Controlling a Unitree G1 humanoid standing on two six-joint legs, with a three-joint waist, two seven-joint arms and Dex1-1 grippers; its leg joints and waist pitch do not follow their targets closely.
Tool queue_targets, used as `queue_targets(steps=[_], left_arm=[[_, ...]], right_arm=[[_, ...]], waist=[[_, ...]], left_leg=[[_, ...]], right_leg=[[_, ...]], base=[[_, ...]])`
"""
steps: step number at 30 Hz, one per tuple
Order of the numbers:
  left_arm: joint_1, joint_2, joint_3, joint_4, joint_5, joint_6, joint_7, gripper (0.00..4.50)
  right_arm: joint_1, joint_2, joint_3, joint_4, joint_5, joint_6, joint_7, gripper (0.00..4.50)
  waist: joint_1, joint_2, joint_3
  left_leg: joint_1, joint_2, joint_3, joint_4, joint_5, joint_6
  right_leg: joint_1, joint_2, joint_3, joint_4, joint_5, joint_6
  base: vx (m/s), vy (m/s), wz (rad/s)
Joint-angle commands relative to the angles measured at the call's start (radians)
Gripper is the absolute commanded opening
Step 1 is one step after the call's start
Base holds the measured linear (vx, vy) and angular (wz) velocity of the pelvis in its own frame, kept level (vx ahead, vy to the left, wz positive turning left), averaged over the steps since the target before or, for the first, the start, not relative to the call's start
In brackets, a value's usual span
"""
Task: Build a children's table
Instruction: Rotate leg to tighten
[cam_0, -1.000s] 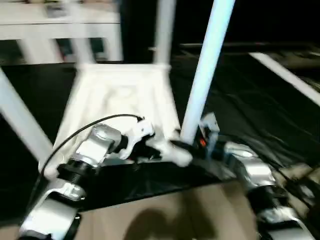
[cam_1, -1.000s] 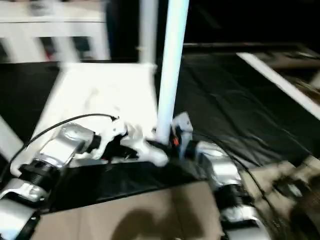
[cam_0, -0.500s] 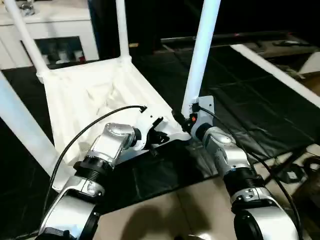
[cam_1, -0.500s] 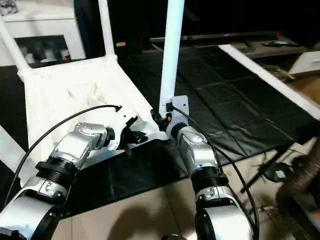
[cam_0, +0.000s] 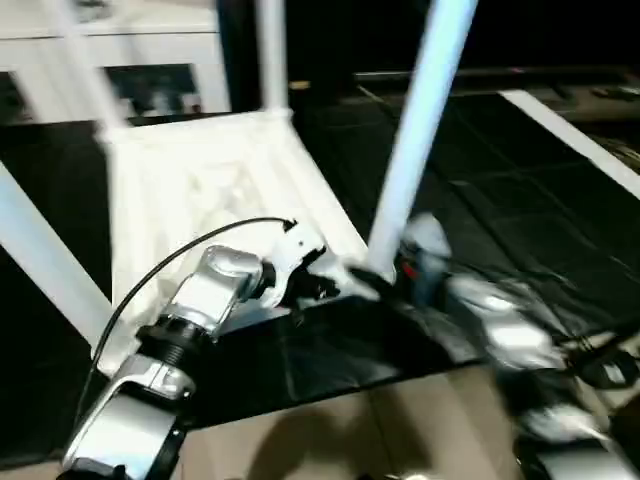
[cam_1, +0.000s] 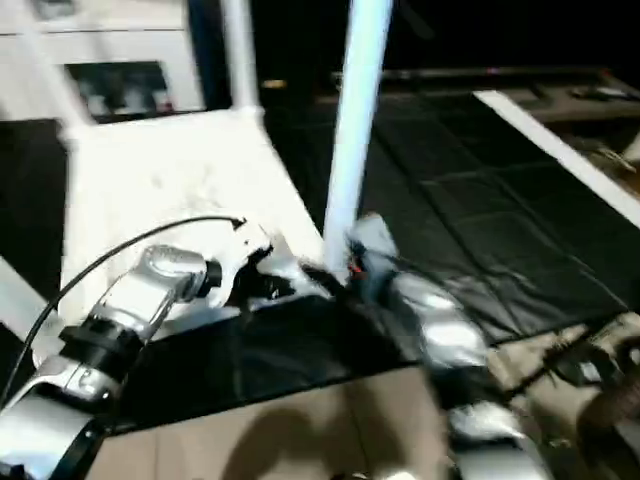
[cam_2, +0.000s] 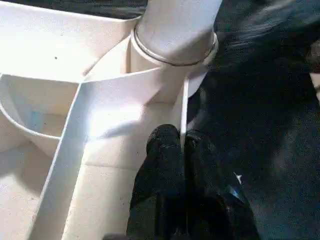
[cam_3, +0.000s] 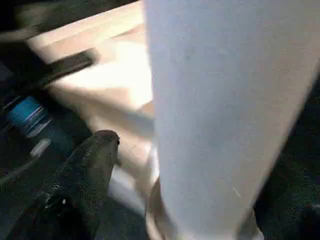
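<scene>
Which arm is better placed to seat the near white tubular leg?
Right: its right gripper straddles the near white tubular leg just above its socket. The left gripper pinches the white ribbed tabletop rim.

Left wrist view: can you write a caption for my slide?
Left gripper pinches the table top's rim beside the socket holding a leg.

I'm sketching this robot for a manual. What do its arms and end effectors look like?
Both forearms are shiny silver metal with ribbed black collars. A thin black cable arcs over the left forearm to a white wrist housing. The left end effector has two black fingers. The right end effector carries a small orange-red mark.
</scene>
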Motion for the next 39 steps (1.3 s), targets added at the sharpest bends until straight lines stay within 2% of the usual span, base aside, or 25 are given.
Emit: queue_targets(steps=[1,3,4,6,9,15,16,17,20,23,26,29,33,36,37,39], left_arm=[[-0.019,0.008,-0.001,-0.019,-0.009,-0.024,-0.020,0.00],[-0.020,0.012,-0.004,-0.016,-0.009,-0.028,-0.029,0.00],[-0.024,0.026,-0.018,-0.007,-0.005,-0.046,-0.064,0.00],[-0.026,0.032,-0.024,-0.002,-0.004,-0.053,-0.077,0.00],[-0.030,0.062,-0.061,0.005,0.003,-0.093,-0.156,0.00],[-0.022,0.094,-0.109,-0.011,0.009,-0.132,-0.255,0.00],[-0.018,0.101,-0.121,-0.018,0.010,-0.142,-0.279,0.00],[-0.016,0.107,-0.132,-0.024,0.010,-0.153,-0.301,0.00],[-0.009,0.120,-0.157,-0.034,0.008,-0.186,-0.353,0.00],[-0.003,0.124,-0.176,-0.043,0.008,-0.221,-0.392,0.00],[-0.004,0.119,-0.183,-0.039,0.013,-0.227,-0.390,0.00],[-0.005,0.114,-0.185,-0.035,0.015,-0.229,-0.385,0.00],[-0.007,0.114,-0.187,-0.027,0.018,-0.242,-0.383,0.00],[-0.006,0.115,-0.188,-0.027,0.019,-0.245,-0.383,0.00],[-0.005,0.116,-0.188,-0.027,0.019,-0.245,-0.382,0.00],[-0.005,0.118,-0.187,-0.026,0.020,-0.247,-0.379,0.00]], right_arm=[[0.029,-0.043,0.025,-0.059,0.032,0.020,0.119,4.30],[0.036,-0.060,0.023,-0.068,0.036,0.020,0.140,4.37],[0.051,-0.110,0.010,-0.081,0.048,0.027,0.191,4.44],[0.056,-0.130,0.005,-0.087,0.054,0.030,0.210,4.44],[0.070,-0.202,-0.006,-0.115,0.087,0.057,0.292,4.44],[0.068,-0.241,0.000,-0.138,0.105,0.066,0.359,4.44],[0.066,-0.245,0.004,-0.145,0.109,0.072,0.371,4.44],[0.064,-0.247,0.007,-0.153,0.116,0.079,0.382,4.44],[0.049,-0.237,0.019,-0.156,0.125,0.086,0.392,4.44],[0.024,-0.202,0.051,-0.124,0.097,0.062,0.380,4.44],[0.000,-0.166,0.065,-0.087,0.085,0.058,0.369,4.44],[-0.017,-0.138,0.075,-0.064,0.086,0.063,0.372,4.09],[-0.053,-0.107,0.100,-0.010,0.084,0.063,0.387,3.68],[-0.073,-0.093,0.109,0.024,0.076,0.057,0.400,3.59],[-0.079,-0.088,0.112,0.035,0.074,0.057,0.405,3.36],[-0.091,-0.080,0.115,0.054,0.072,0.056,0.416,3.25]], waist=[[0.005,0.000,-0.066],[0.008,-0.003,-0.068],[0.010,-0.003,-0.068],[0.015,-0.004,-0.069],[0.016,-0.004,-0.069],[0.018,-0.004,-0.067],[0.023,-0.001,-0.068],[0.023,-0.001,-0.068],[0.031,0.001,-0.069],[0.037,0.002,-0.069],[0.042,0.007,-0.071],[0.045,0.008,-0.073],[0.049,0.004,-0.074],[0.051,0.005,-0.073],[0.052,0.000,-0.071],[0.053,-0.001,-0.072]], left_leg=[[-0.006,0.012,0.017,-0.060,-0.160,0.110],[-0.007,0.012,0.016,-0.059,-0.158,0.102],[-0.007,0.012,0.016,-0.059,-0.156,0.097],[-0.005,0.011,0.017,-0.057,-0.155,0.103],[-0.009,0.010,0.016,-0.056,-0.149,0.108],[-0.008,0.012,0.016,-0.056,-0.162,0.101],[-0.001,0.015,0.017,-0.056,-0.164,0.097],[-0.001,0.015,0.017,-0.056,-0.164,0.097],[-0.002,0.020,0.019,-0.057,-0.151,0.091],[0.000,0.020,0.020,-0.057,-0.155,0.080],[0.010,0.026,0.024,-0.057,-0.167,0.060],[0.007,0.028,0.027,-0.057,-0.159,0.056],[0.002,0.025,0.028,-0.057,-0.149,0.054],[0.003,0.025,0.029,-0.057,-0.160,0.049],[0.001,0.026,0.029,-0.057,-0.159,0.048],[0.000,0.025,0.029,-0.057,-0.154,0.045]], right_leg=[[0.080,-0.048,0.048,-0.065,-0.305,-0.172],[0.080,-0.049,0.049,-0.063,-0.312,-0.166],[0.079,-0.049,0.048,-0.065,-0.316,-0.163],[0.079,-0.049,0.049,-0.065,-0.312,-0.163],[0.081,-0.047,0.047,-0.065,-0.306,-0.163],[0.079,-0.048,0.043,-0.069,-0.349,-0.153],[0.074,-0.048,0.044,-0.070,-0.346,-0.158],[0.074,-0.048,0.044,-0.070,-0.346,-0.158],[0.076,-0.048,0.045,-0.062,-0.310,-0.174],[0.074,-0.049,0.046,-0.061,-0.309,-0.174],[0.068,-0.050,0.048,-0.056,-0.282,-0.198],[0.071,-0.047,0.050,-0.045,-0.223,-0.217],[0.077,-0.050,0.051,-0.043,-0.223,-0.204],[0.075,-0.053,0.051,-0.047,-0.264,-0.191],[0.074,-0.052,0.051,-0.048,-0.271,-0.187],[0.075,-0.052,0.052,-0.046,-0.275,-0.183]], base=[[0.000,0.000,0.00],[0.000,0.000,0.00],[0.000,0.000,0.00],[0.000,0.000,0.00],[0.000,0.000,0.00],[0.000,0.000,0.00],[0.000,0.000,0.00],[0.000,0.000,0.00],[0.000,0.000,0.00],[0.000,0.000,0.00],[0.000,0.000,0.00],[0.000,0.000,0.00],[0.000,0.000,0.00],[0.000,0.000,0.00],[0.000,0.000,0.00],[0.000,0.000,0.00]])
